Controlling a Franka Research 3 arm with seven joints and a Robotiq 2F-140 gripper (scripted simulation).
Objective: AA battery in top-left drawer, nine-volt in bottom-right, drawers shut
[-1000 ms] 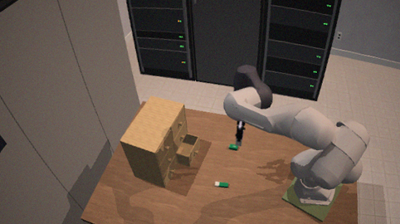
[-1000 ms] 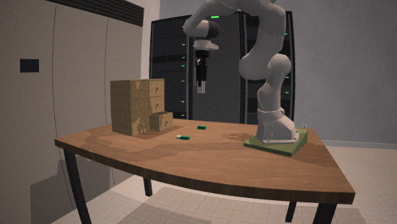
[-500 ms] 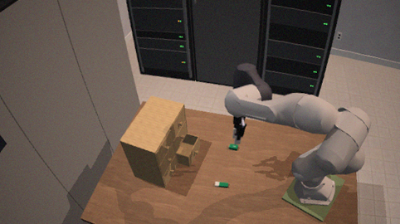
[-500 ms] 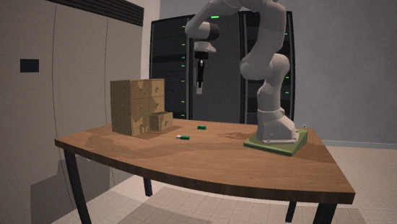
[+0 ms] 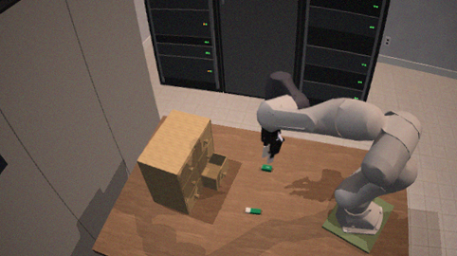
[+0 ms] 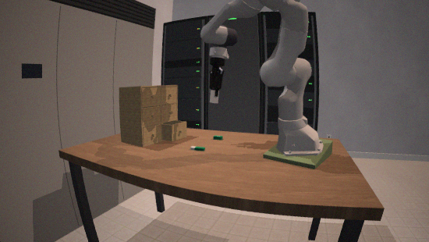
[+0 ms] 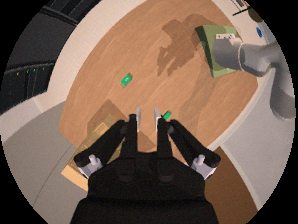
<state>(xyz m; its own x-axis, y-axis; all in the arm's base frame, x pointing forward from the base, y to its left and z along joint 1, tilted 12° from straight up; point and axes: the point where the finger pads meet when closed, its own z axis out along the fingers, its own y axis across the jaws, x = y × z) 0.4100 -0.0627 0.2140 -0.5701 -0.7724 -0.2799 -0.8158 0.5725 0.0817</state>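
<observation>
1. The dark two-finger gripper [image 6: 214,99] hangs high above the table, jaws narrowed to a small gap with nothing between them.
2. Almost straight below lies the small green block-shaped nine-volt battery [image 5: 267,168]; its long axis is too small to read.
3. Farther toward the table's front edge lies the green-and-white cylindrical AA battery [image 5: 253,211].
4. The pale wooden small chest [image 5: 173,147] has its bottom right drawer [image 5: 215,169] pulled out.
5. All rest on the brown wooden table [image 6: 242,183]; black server racks [image 5: 344,28] stand behind.
</observation>
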